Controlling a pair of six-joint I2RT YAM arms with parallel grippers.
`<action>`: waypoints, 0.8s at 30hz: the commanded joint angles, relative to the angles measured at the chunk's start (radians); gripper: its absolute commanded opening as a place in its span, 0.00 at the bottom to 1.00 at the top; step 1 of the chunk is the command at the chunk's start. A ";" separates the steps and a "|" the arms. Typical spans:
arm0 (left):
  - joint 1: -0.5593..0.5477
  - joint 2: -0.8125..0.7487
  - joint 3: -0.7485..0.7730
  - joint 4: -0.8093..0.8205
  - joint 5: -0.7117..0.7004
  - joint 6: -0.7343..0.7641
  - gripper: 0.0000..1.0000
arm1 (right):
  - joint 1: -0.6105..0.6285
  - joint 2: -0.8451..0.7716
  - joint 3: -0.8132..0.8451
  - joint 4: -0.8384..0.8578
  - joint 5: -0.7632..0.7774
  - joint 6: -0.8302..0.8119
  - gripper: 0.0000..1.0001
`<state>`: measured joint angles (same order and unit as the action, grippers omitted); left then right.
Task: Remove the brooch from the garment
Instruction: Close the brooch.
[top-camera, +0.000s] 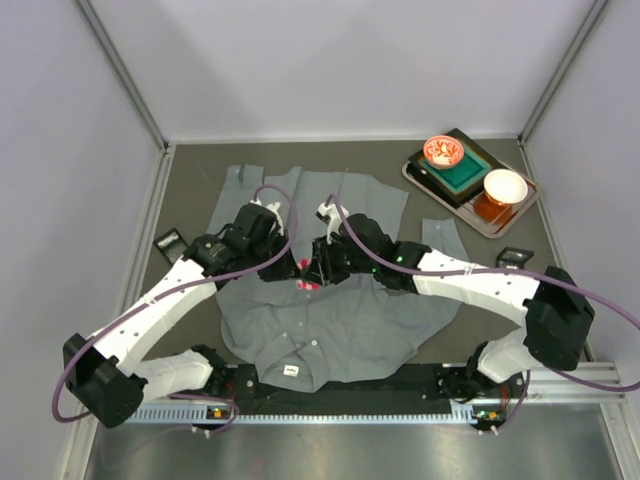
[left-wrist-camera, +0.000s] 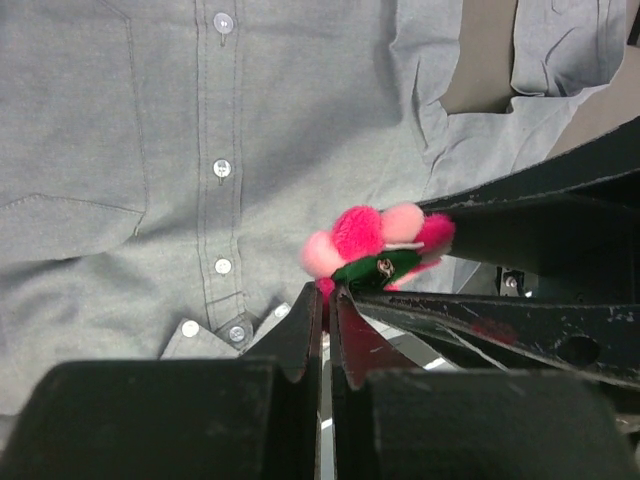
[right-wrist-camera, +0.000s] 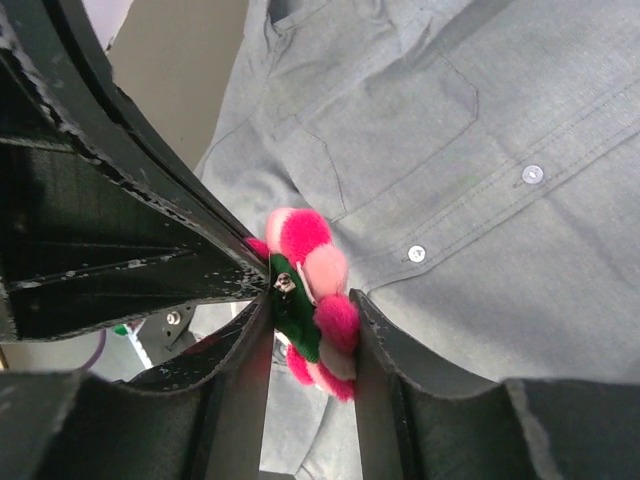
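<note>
Tray (top-camera: 412, 172) far beyond my right gripper (right-wrist-camera: 310, 300) carries a green box (top-camera: 462, 175) under a red-patterned bowl (top-camera: 443, 151), plus a white bowl (top-camera: 505, 185). Both arms bend inward over the grey shirt (top-camera: 330, 330). My right gripper pinches the pink pompom brooch (right-wrist-camera: 310, 270) in the air above the shirt. My left gripper (left-wrist-camera: 326, 295) is pressed together just beside it.

- Brooch (right-wrist-camera: 310, 300) of pink pompoms and green is sitting between the right fingers (right-wrist-camera: 385, 350), touching both.
- Grey buttoned garment (left-wrist-camera: 120, 150) is lying spread beneath the fingers.
</note>
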<state>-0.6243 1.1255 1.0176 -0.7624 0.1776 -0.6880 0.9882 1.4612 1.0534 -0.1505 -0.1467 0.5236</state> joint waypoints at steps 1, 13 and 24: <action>-0.018 -0.036 0.029 0.169 0.077 -0.085 0.00 | 0.038 -0.024 -0.038 0.104 0.032 0.006 0.36; -0.017 -0.081 -0.048 0.221 0.073 -0.033 0.00 | -0.083 -0.139 -0.240 0.350 -0.175 0.117 0.54; -0.011 -0.135 -0.131 0.348 0.183 -0.015 0.00 | -0.235 -0.288 -0.398 0.526 -0.401 0.174 0.66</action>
<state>-0.6369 1.0077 0.9104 -0.5297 0.2821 -0.7082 0.7708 1.2228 0.6617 0.2504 -0.4442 0.6830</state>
